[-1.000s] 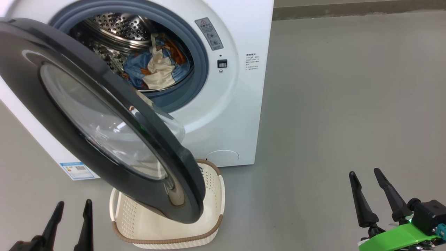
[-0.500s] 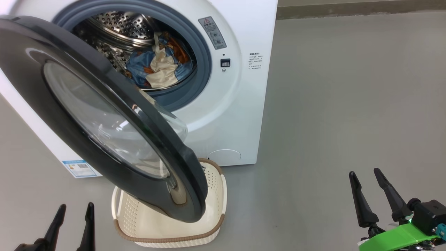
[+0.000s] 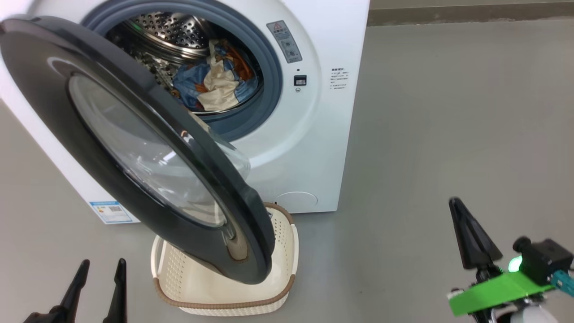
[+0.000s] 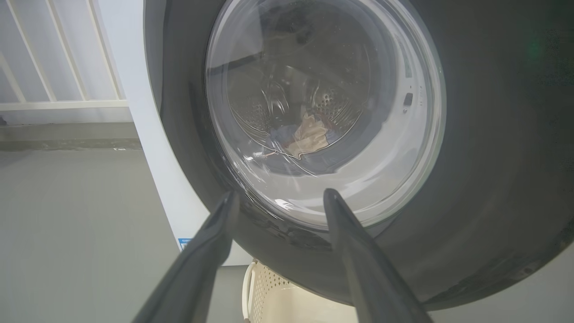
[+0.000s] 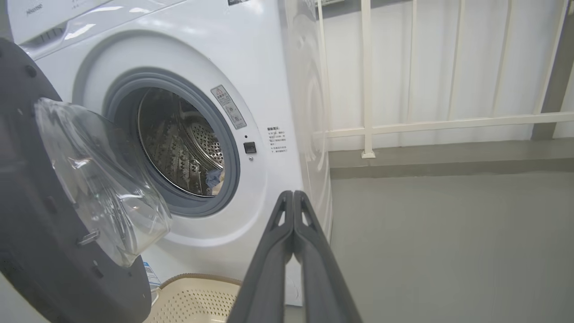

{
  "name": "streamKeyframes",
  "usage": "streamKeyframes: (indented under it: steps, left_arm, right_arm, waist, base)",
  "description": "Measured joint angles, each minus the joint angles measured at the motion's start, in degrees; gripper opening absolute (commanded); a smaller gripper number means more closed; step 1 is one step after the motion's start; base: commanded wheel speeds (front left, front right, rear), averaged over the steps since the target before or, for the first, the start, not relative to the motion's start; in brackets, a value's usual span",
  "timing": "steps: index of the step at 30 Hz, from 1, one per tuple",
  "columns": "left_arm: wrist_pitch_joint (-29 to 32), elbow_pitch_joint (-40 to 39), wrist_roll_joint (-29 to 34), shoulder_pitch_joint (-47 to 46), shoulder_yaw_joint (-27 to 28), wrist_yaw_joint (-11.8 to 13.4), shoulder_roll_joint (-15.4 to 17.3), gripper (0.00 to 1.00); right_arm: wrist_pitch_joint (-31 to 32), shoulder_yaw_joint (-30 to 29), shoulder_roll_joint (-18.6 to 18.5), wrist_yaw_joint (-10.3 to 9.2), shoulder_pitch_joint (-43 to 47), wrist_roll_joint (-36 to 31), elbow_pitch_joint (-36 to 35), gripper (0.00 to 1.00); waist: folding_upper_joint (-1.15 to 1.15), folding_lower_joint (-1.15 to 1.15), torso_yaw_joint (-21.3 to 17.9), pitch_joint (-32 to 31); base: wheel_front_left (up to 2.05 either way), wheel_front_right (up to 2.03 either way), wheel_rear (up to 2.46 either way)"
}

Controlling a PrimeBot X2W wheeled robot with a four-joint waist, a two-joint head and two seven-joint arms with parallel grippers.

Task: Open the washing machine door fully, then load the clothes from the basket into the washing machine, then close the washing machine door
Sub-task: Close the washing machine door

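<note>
We see the clothes (image 3: 215, 83) inside the washing machine (image 3: 314, 148), the washing machine door (image 3: 40, 89) standing open over the basket (image 3: 285, 244), left gripper (image 3: 103, 262) spread; the right wrist view shows right gripper (image 5: 293, 194) pressed together, seemingly empty

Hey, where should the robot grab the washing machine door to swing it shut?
Take the washing machine door by its free rim above the basket, coming from the right: that edge stands farthest out from the washing machine, and its thin lip looks pinchable.

Soft, even light comes from somewhere out of view. Glare streaks the washing machine door (image 3: 143, 148); wrist-view edges bend.
</note>
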Motion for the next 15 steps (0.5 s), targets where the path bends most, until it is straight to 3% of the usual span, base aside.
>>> streamKeyframes:
  steps: [15]
  left_arm:
    - [0.0, -1.3, 1.2, 0.2, 0.4, 0.0, -1.6, 1.00]
  right_arm:
    - [0.0, 11.0, -0.7, 0.00, -10.6, 0.6, -12.6, 0.00]
  waist:
    - [0.00, 0.00, 4.0, -1.0]
  base:
    - [0.00, 0.00, 0.00]
